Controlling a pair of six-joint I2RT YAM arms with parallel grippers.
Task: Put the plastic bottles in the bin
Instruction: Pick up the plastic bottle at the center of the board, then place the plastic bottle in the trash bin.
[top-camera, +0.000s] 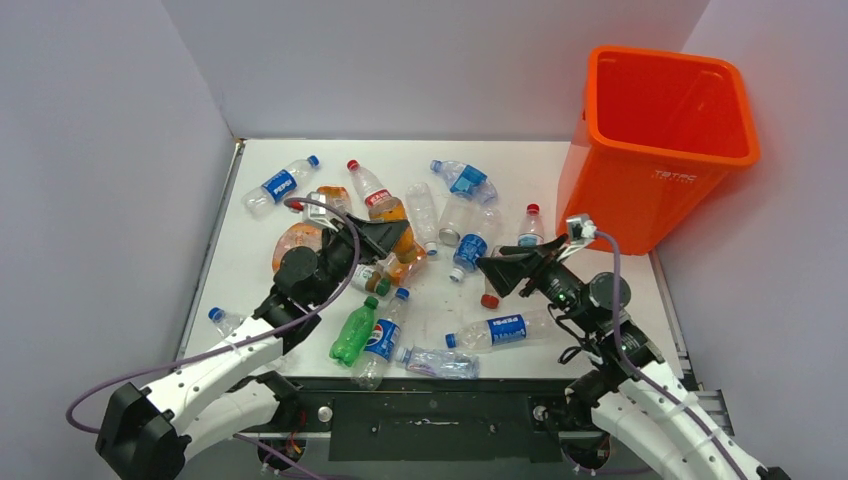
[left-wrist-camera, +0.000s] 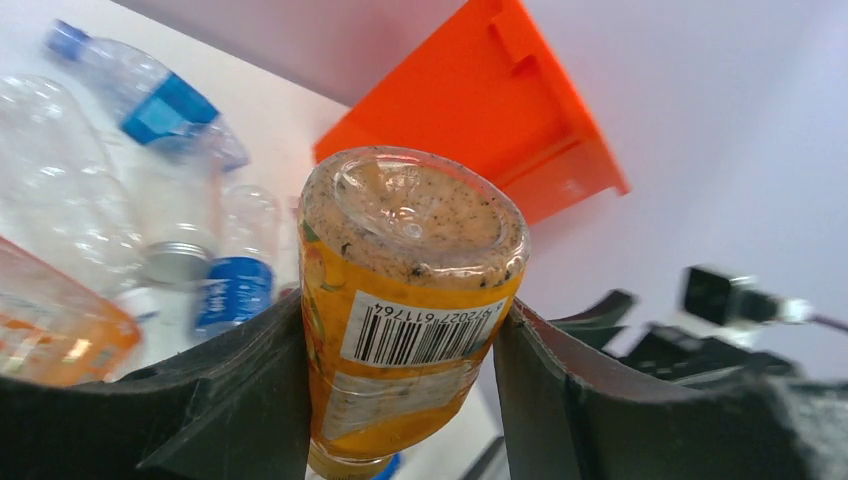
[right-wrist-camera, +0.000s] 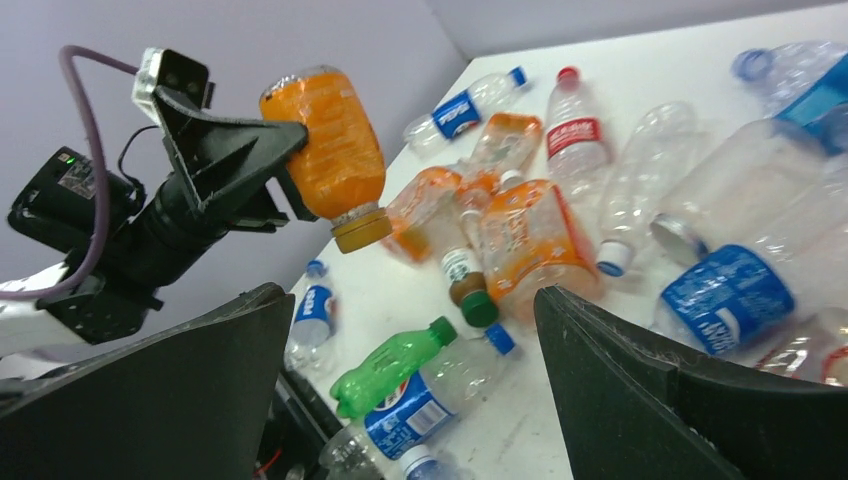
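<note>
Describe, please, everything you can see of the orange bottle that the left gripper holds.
The orange bottle is clear plastic with an orange label bearing a barcode; its base looks speckled. It hangs upside down, slightly tilted, in the air, golden cap lowest. The left gripper is shut on its body, and only its black fingers touch it.

Pale lavender-grey walls (top-camera: 110, 150) enclose a white surface (top-camera: 440, 310) on three sides under even, soft light; a dark rail (top-camera: 430, 400) runs along its near edge.
</note>
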